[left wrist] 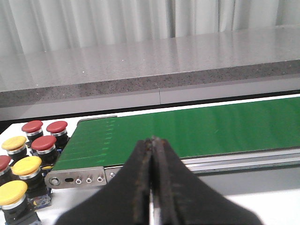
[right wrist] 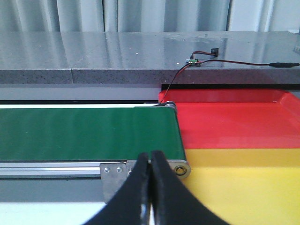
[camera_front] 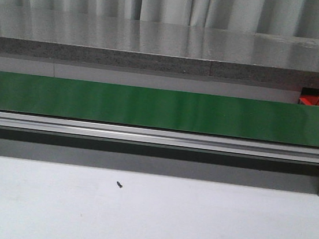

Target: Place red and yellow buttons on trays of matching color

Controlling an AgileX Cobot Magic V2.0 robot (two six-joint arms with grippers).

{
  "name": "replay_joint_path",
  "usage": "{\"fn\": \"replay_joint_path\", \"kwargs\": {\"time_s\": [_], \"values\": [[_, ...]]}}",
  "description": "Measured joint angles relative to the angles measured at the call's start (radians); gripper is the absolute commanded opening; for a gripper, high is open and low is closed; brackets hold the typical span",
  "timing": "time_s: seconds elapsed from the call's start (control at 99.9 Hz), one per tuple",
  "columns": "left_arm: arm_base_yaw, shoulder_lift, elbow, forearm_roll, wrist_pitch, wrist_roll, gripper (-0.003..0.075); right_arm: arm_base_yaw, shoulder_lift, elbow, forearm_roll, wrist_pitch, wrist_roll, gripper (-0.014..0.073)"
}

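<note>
Both claws pinched fully closed, holding nothing: left gripper (left wrist: 151, 187) waits by the belt's feed end, near the red buttons (left wrist: 43, 143) and yellow buttons (left wrist: 26, 165). Right gripper (right wrist: 150, 187) sits at the green conveyor (right wrist: 89, 133) outlet, beside red tray (right wrist: 234, 124) and yellow tray (right wrist: 248, 183), probably for sorting arrivals.

Buttons (left wrist: 28, 159) beside one conveyor (camera_front: 161, 109) end, trays (right wrist: 239, 154) beside the other

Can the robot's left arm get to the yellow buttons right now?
Probably yes. The left gripper is shut and holds nothing, and the yellow buttons sit in the open beside the end of the green belt, close by in the left wrist view. Nothing covers them, though red buttons crowd around.
</note>
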Motion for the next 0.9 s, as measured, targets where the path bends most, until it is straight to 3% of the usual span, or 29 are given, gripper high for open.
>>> {"fn": "replay_joint_path", "kwargs": {"time_s": [0.34, 0.63, 0.901], "values": [[0.000, 0.000, 0.000, 0.004, -0.032, 0.000, -0.0020, 0.000, 0.000, 0.000, 0.000, 0.000, 0.000, -0.0060], [0.000, 0.000, 0.000, 0.000, -0.213, 0.000, -0.0020, 0.000, 0.000, 0.000, 0.000, 0.000, 0.000, -0.0060], [0.000, 0.000, -0.008, -0.148, -0.177, 0.000, -0.0020, 0.000, 0.000, 0.000, 0.000, 0.000, 0.000, -0.0060]]}}
